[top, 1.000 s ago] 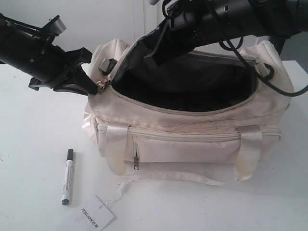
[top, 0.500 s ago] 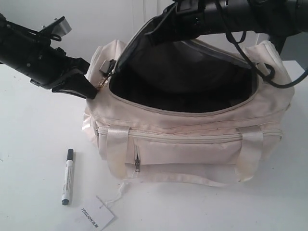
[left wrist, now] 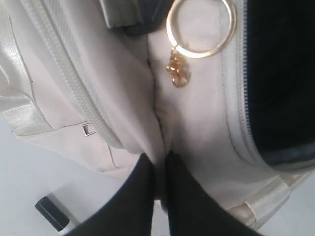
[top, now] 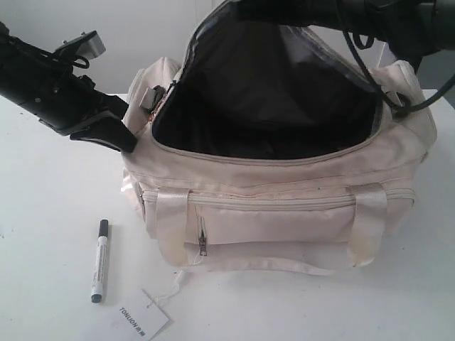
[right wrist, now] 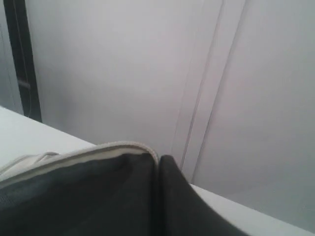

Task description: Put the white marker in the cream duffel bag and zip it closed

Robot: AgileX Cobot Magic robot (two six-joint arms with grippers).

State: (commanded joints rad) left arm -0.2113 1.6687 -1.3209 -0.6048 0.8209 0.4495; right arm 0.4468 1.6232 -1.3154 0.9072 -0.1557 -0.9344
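Note:
The cream duffel bag [top: 284, 213] stands mid-table with its zip top wide open, showing the dark lining [top: 270, 106]. My right gripper [top: 245, 8] is at the top edge of the exterior view, shut on the rim of the lifted flap [right wrist: 74, 196]. My left gripper [top: 119, 140] is shut on a fold of cream fabric [left wrist: 157, 123] at the bag's left end, just below a gold ring [left wrist: 199, 29]. The white marker [top: 99, 260] lies flat on the table in front of the bag's left corner, untouched. Its black cap [left wrist: 51, 214] shows in the left wrist view.
A white paper tag [top: 142, 317] printed TONLION lies near the front edge, tied to the bag by a thin string. The right arm's black cables [top: 398, 85] hang over the bag's right end. White table [top: 50, 199] all round, wall behind.
The right gripper has lifted the flap higher, so the opening is much wider. The left gripper has stayed in place at the bag's end. The marker has not moved.

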